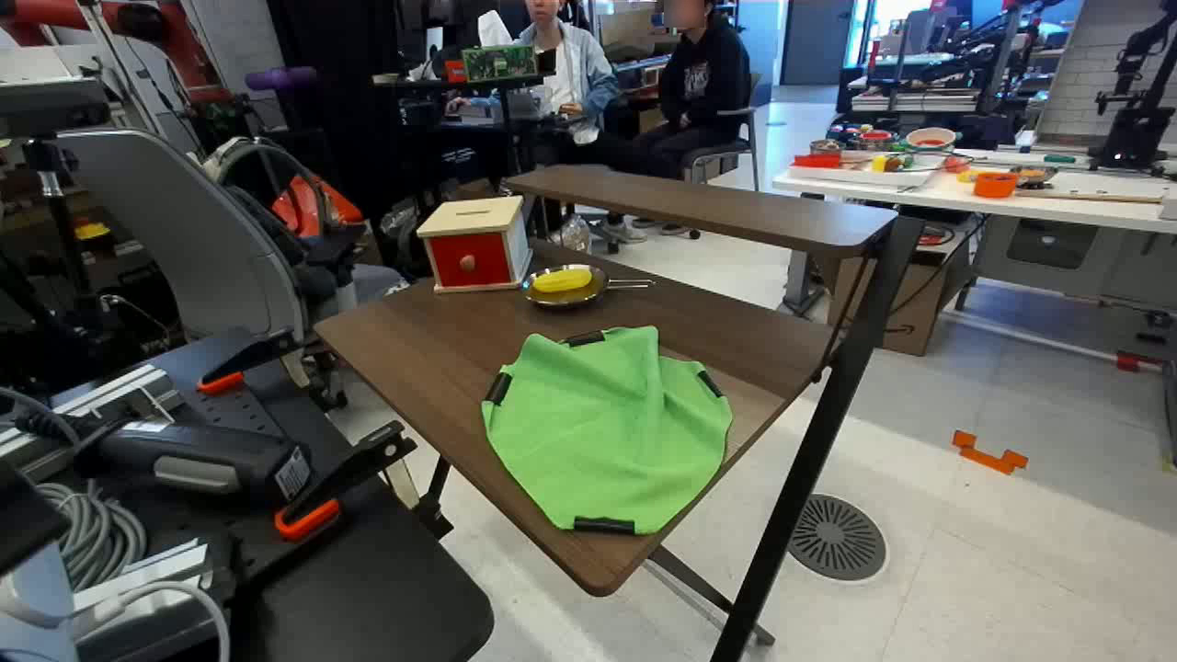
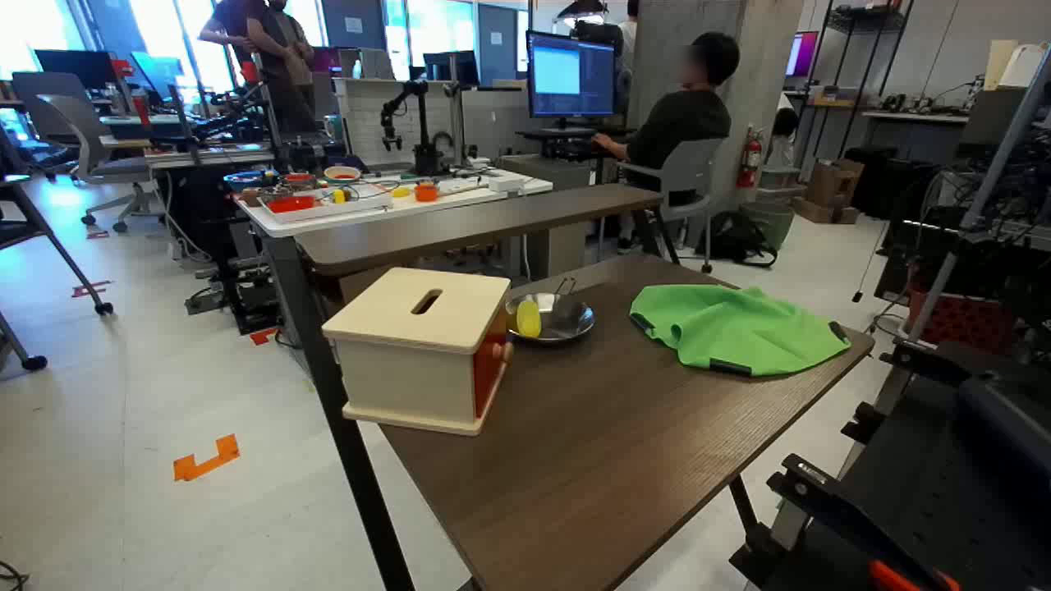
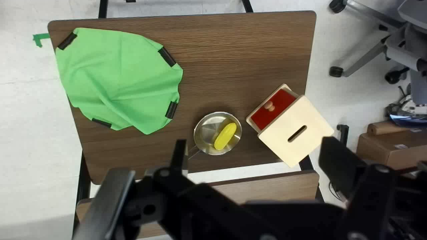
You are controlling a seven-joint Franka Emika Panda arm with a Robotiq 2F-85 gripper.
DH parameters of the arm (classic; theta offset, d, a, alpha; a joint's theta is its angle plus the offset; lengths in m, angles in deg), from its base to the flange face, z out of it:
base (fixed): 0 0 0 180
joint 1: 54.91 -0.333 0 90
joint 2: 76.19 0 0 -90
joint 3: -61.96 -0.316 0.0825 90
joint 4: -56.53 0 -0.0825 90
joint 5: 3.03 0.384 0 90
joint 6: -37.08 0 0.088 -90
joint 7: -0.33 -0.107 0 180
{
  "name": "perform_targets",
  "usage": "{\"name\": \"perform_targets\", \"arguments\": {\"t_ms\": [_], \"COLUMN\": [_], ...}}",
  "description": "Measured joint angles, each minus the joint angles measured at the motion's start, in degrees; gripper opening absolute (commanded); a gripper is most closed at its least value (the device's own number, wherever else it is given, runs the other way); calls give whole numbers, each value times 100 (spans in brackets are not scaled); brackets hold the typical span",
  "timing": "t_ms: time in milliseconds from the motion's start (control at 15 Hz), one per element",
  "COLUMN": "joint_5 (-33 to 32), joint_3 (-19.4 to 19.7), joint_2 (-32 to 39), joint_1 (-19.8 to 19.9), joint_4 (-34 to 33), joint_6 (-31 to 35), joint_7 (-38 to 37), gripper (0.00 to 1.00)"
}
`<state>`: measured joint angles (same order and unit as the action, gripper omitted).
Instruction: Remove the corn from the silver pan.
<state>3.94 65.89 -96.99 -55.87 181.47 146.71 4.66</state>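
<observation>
Corn (image 3: 225, 136) in silver pan (image 3: 206, 134); wrist view: long axis toward upper right; gripper (image 3: 255, 142) spread

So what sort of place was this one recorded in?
Most likely a robotics lab: the exterior views show a red robot arm, a black robot arm and a lit computer monitor in the background.

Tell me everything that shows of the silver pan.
The silver pan is small, round and shallow, of shiny, reflective grey that looks like metal, with a thin, wire-like handle. It sits upright on the brown table, between the green cloth and the wooden box, apart from both though close to the box. The yellow corn lies in it, on the side toward the box. In the wrist view, the jaws hide the handle's end.
</observation>
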Motion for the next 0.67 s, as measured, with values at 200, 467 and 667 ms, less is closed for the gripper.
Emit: {"name": "perform_targets", "arguments": {"t_ms": [200,467,667], "joint_5": [0,0,-38], "joint_3": [0,0,-66], "joint_2": [-1,-1,55], "joint_1": [0,0,14], "joint_4": [-12,-12,14], "joint_6": [0,1,102], "joint_7": [0,0,-147], "gripper": [100,100,100]}}
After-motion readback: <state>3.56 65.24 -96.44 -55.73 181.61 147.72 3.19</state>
